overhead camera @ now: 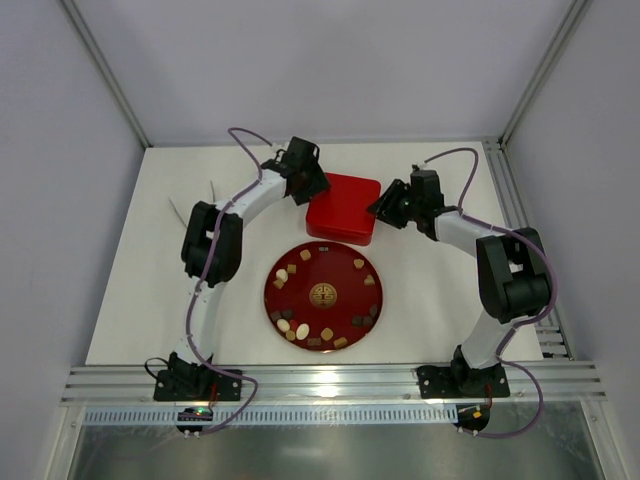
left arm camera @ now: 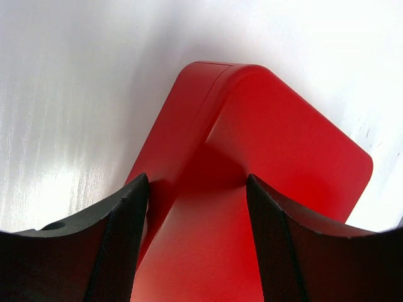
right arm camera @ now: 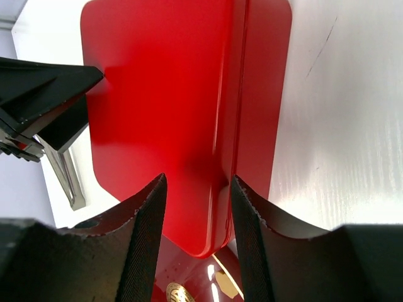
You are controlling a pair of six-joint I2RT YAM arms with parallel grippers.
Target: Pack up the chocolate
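The chocolate (overhead camera: pixel 300 330), small dark, tan and cream pieces, lies in a ring on the round red plate (overhead camera: pixel 325 270) at the table's middle. A tan piece (right arm camera: pixel 223 283) shows in the right wrist view. Just beyond the plate sits the square red box (overhead camera: pixel 345 205) with its lid on. My left gripper (overhead camera: pixel 315 185) holds the box's left corner (left arm camera: pixel 208 126), jaws closed on lid and side wall, gripper midpoint (left arm camera: pixel 195 182). My right gripper (overhead camera: pixel 380 208) is at the box's right side, open, straddling the lid's edge (right arm camera: pixel 230 126), gripper midpoint (right arm camera: pixel 197 179).
A slim pale utensil (overhead camera: pixel 192 205) lies on the table left of the left arm, and its metal end (right arm camera: pixel 63 170) shows in the right wrist view. An aluminium rail (overhead camera: pixel 510 190) runs along the table's right edge. Another rail (overhead camera: pixel 330 380) crosses the front.
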